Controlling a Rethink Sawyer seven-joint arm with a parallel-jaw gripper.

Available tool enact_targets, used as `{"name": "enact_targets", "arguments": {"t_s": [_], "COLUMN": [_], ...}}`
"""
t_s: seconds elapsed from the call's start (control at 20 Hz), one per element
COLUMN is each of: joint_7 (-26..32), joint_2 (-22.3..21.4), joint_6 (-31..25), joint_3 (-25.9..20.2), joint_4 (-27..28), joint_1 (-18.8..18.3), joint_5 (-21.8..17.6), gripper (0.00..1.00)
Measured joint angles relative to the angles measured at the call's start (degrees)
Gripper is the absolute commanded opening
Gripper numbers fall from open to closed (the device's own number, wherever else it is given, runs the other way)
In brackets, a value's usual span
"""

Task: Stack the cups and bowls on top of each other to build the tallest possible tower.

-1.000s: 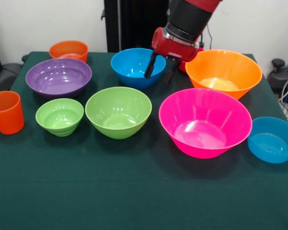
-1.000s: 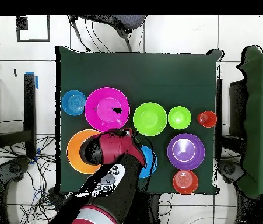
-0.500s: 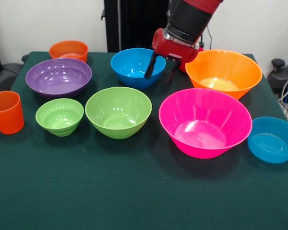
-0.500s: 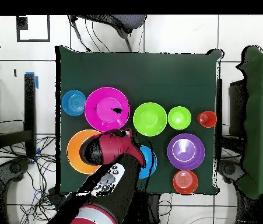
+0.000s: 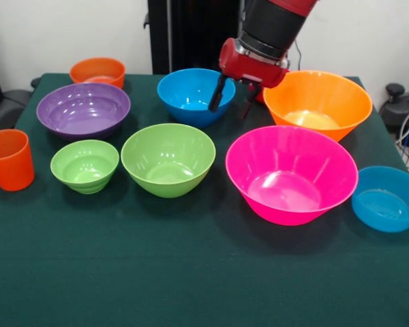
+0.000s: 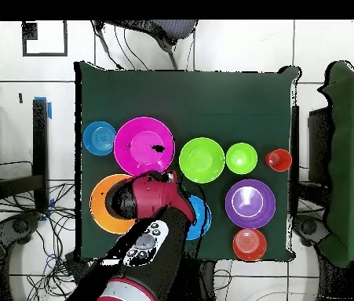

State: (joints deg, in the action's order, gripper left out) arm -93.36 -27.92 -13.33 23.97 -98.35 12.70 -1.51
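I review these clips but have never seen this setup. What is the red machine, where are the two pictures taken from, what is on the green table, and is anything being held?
The red and black machine is a robot arm; its gripper ends in two dark fingers. One picture looks across the table at the robot, the other looks straight down, with the robot's base at the bottom.

On the green cloth stand separate bowls, none stacked yet: large pink bowl, large orange bowl, purple bowl, blue bowl, two green bowls, a small blue bowl and a small orange bowl. An orange cup stands at the side.

The gripper is open and holds nothing; it hangs above the gap between the pink, green and blue bowls.
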Motion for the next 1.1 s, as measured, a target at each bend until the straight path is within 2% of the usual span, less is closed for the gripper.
{"name": "enact_targets", "arguments": {"t_s": [0.2, 0.4, 0.45, 0.55, 0.65, 0.8, 1.0, 1.1], "joint_7": [0.0, 0.0, 0.0, 0.0, 0.0, 0.0, 0.0, 0.0], "joint_2": [-1.2, -2.9, -3.7, -4.2, -5.3, -7.3, -8.3, -8.5], "joint_6": [0.0, 0.0, 0.0, 0.0, 0.0, 0.0, 0.1, 0.8], "joint_3": [-1.7, -5.1, -7.2, -8.7, -11.5, -17.0, -20.9, -23.6], "joint_4": [0.0, 0.0, -0.2, -0.4, -1.2, -3.4, -5.1, -6.4], "joint_1": [-1.4, -4.8, -7.3, -9.2, -12.8, -20.6, -26.5, -30.7], "joint_5": [0.9, 2.1, 2.7, 3.2, 4.0, 4.8, 4.8, 4.8], "gripper": [1.00, 1.00, 1.00, 1.00, 1.00, 1.00, 1.00, 1.00]}}
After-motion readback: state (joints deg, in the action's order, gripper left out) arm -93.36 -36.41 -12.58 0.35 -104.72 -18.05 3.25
